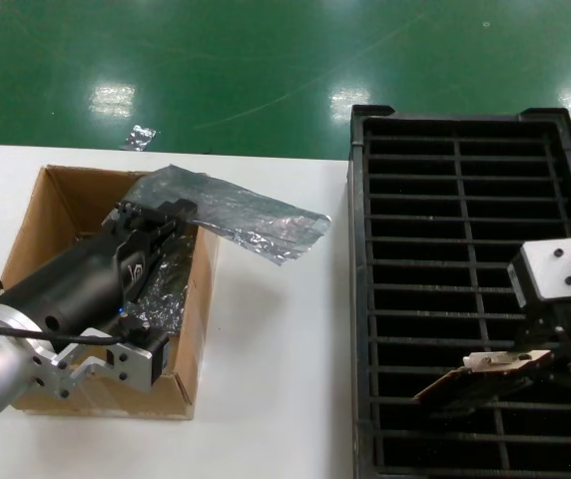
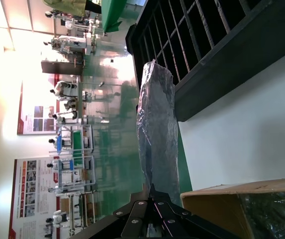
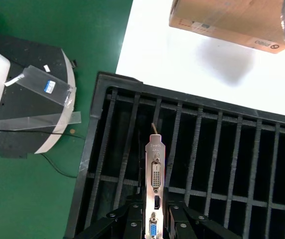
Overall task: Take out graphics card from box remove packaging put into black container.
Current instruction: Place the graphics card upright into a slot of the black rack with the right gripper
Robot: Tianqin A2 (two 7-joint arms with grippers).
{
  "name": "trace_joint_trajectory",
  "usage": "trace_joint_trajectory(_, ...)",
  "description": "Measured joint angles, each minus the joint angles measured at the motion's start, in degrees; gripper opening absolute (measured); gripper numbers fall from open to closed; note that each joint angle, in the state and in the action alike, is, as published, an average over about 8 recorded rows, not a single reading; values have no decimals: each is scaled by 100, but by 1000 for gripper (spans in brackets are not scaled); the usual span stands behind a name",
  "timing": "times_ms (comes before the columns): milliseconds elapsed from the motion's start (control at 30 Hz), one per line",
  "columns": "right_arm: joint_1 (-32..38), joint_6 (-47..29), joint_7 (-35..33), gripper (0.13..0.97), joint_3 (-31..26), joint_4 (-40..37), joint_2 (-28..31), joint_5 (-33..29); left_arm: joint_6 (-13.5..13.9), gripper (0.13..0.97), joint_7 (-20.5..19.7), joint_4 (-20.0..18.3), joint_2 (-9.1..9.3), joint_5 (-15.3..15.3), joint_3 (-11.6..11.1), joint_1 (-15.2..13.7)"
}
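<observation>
Lower right of frame: right claw (image 1: pixel 548 361) held graphics card (image 1: pixel 485 374) over black container (image 1: pixel 465 130), placing step.
Next: seat it in a slot; left claw (image 1: pixel 154 215) gripped packaging (image 1: pixel 241 215) above box (image 1: pixel 198 309).

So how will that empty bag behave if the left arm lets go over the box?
The packaging, shut in the left gripper, looks thin and crinkled, so probably light and floppy. Its free end overhangs the box wall, so it may slide outside.

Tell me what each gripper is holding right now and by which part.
The right gripper holds the flat dark graphics card by its silver bracket's port end, over the black slotted tray. The left gripper holds the crinkly silver plastic bag by one end.
</observation>
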Motion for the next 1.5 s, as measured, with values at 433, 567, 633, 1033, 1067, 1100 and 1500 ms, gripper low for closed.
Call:
trace_joint_trajectory(433, 50, 0, 126, 187, 1, 275, 183, 93, 0, 138, 0, 0, 0, 0, 0, 0)
trace_joint_trajectory(567, -42, 0, 104, 187, 1, 221, 144, 52, 0, 138, 0, 0, 0, 0, 0, 0)
trace_joint_trajectory(633, -82, 0, 85, 187, 2, 179, 124, 26, 0, 138, 0, 0, 0, 0, 0, 0)
trace_joint_trajectory(1033, -78, 0, 23, 187, 0, 58, 90, -13, 0, 138, 0, 0, 0, 0, 0, 0)
trace_joint_trajectory(1067, -70, 0, 26, 187, 0, 73, 98, 1, 0, 138, 0, 0, 0, 0, 0, 0)
trace_joint_trajectory(1100, -61, 0, 30, 187, 0, 93, 109, 19, 0, 138, 0, 0, 0, 0, 0, 0)
trace_joint_trajectory(1500, 65, 0, 105, 187, 0, 446, 319, 271, 0, 138, -1, 0, 0, 0, 0, 0)
